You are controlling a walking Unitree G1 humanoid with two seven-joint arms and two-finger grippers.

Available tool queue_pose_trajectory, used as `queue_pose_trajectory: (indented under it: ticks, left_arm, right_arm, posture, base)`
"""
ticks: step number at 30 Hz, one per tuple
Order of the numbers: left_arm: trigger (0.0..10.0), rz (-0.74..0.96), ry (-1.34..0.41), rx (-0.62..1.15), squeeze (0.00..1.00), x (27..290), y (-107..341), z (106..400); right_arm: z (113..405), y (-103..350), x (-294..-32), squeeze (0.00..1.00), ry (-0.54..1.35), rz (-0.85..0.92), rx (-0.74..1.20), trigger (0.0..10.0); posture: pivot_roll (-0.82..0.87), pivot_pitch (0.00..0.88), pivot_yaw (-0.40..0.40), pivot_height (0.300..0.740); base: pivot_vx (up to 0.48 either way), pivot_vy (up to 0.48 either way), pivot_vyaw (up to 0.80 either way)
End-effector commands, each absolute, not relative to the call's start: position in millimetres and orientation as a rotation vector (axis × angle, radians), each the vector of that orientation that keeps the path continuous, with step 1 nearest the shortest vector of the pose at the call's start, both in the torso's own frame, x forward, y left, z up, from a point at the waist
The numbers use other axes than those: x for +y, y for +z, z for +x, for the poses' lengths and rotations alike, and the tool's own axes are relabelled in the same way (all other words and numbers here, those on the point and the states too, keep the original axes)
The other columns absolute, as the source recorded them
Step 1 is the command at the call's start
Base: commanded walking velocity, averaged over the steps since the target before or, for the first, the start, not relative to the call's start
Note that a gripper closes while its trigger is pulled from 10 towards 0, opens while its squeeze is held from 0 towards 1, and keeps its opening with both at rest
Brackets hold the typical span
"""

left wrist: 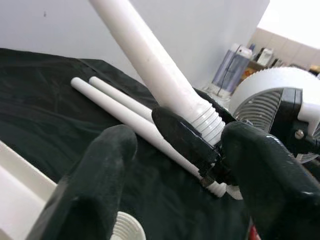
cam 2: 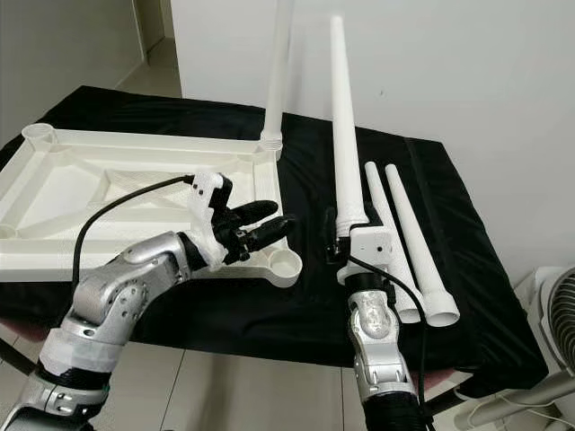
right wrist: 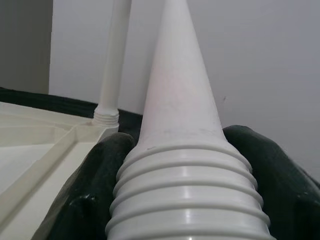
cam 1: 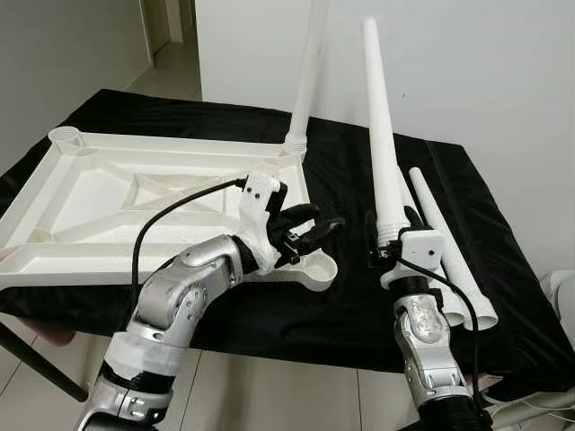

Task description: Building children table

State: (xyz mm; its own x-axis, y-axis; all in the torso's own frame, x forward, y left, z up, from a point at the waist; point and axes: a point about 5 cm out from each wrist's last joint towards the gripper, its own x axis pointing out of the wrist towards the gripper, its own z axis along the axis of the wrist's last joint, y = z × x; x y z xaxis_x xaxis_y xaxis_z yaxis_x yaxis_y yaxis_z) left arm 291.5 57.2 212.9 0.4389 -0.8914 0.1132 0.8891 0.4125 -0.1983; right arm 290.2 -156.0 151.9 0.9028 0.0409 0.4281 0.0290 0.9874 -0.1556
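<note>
- A white plastic children's tabletop (cam 1: pixel 135 193), ribbed on its underside, lies upside down on the black-covered worktop (cam 1: pixel 359 296), toward the robot's left.
- One long white tapered plastic table leg (cam 1: pixel 308 72) stands upright in the tabletop's far right corner socket, its threaded collar at the base.
- The near right corner socket (cam 1: pixel 319 269), a round open cup, sits just beside the left tool; the far left corner socket (cam 1: pixel 65 136) is open as well.
- The right tool (cam 1: pixel 386 238) pinches a second white tapered leg (cam 1: pixel 382 135) at its ribbed threaded end and holds it upright, thin end up, over the black cloth to the right of the tabletop.
- In the right wrist view the black fingers (right wrist: pixel 100 190) press on both sides of that leg's thread rings.
- The left tool (cam 1: pixel 310 229) hovers over the tabletop's near right edge, its black fingers (left wrist: pixel 100 170) spread apart and holding nothing, pointing toward the held leg.
- Two more white tapered legs (cam 2: pixel 409 242) lie side by side on the cloth just to the right of the right tool, wide ends toward the robot.
- A white fan (cam 2: pixel 557 314) stands on the floor beyond the worktop's right edge.
- Pale walls (cam 1: pixel 467 63) rise behind the worktop, with a doorway (cam 1: pixel 171 36) at the far left.
</note>
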Motion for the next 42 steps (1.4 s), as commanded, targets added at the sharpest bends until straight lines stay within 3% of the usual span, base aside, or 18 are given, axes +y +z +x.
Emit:
queue_pose_trajectory:
  ticks: [1, 5, 6, 15, 28, 42]
  left_arm:
    - [10.0, -0.251, -1.315, -0.003, 1.00, 53.5, 219.8, 284.7]
    - [10.0, -0.223, -1.272, 0.051, 1.00, 56.5, 221.1, 296.7]
    - [10.0, -0.212, -1.256, 0.064, 0.00, 56.7, 220.5, 300.0]
    - [10.0, -0.278, -1.272, 0.087, 0.00, 52.7, 229.6, 303.8]
    - [10.0, -0.474, -1.317, 0.073, 0.00, 67.4, 266.1, 322.2]
    - [10.0, -0.429, -1.267, 0.171, 0.00, 60.6, 255.9, 335.2]
  right_arm:
    - [289.5, 163.3, -157.1, 0.00, -0.005, -0.184, -0.512, 10.0]
    - [287.5, 174.3, -156.1, 0.00, -0.016, -0.191, -0.577, 10.0]
    - [286.5, 178.5, -153.7, 0.00, -0.010, -0.196, -0.602, 10.0]
    - [279.1, 188.4, -131.8, 0.00, 0.127, -0.261, -0.681, 10.0]
    - [266.1, 170.1, -110.6, 0.00, 0.314, -0.288, -0.633, 10.0]
    - [251.3, 159.4, -96.7, 0.00, 0.460, -0.403, -0.652, 10.0]
  posture:
    - [-0.03, 0.000, -0.051, 0.740]
    - [-0.03, 0.000, -0.042, 0.740]
    - [-0.04, 0.000, -0.037, 0.740]
    - [-0.04, 0.000, -0.038, 0.740]
    - [-0.05, 0.000, -0.043, 0.740]
    - [-0.07, 0.000, -0.038, 0.740]
  base:
    - [0.000, 0.000, 0.00]
    - [0.000, 0.000, 0.00]
    - [0.000, 0.000, 0.00]
    - [0.000, 0.000, 0.00]
    - [0.000, 0.000, 0.00]
    - [0.000, 0.000, 0.00]
